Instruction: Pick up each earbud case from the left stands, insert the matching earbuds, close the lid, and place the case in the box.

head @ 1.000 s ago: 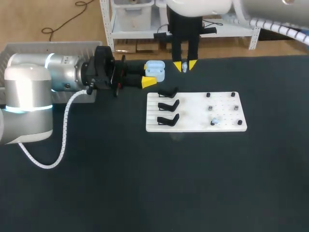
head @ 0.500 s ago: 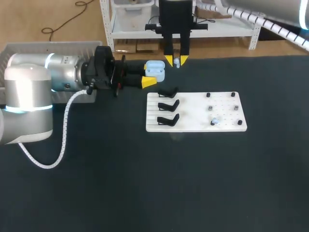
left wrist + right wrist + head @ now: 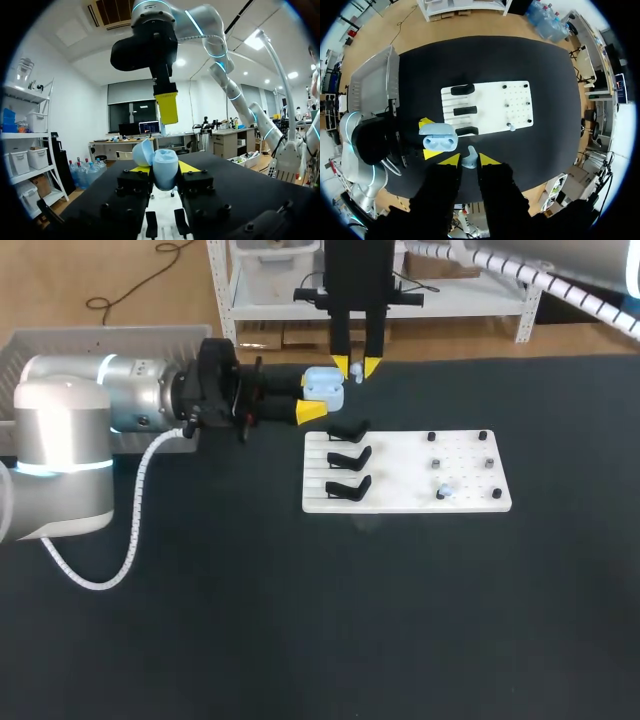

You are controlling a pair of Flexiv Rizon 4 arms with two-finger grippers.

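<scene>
My left gripper [image 3: 311,397] is clamped on the pale blue rounded plastic earbud case [image 3: 323,386], upper middle of the frame. Its lid [image 3: 142,151] is flipped open and the sockets face up. My right gripper [image 3: 355,367] is pinched on a small pale blue earbud [image 3: 468,158], hanging just right of the case and a touch above it. So I reckon it's the right arm's job: nudge left, then straight down.
</scene>
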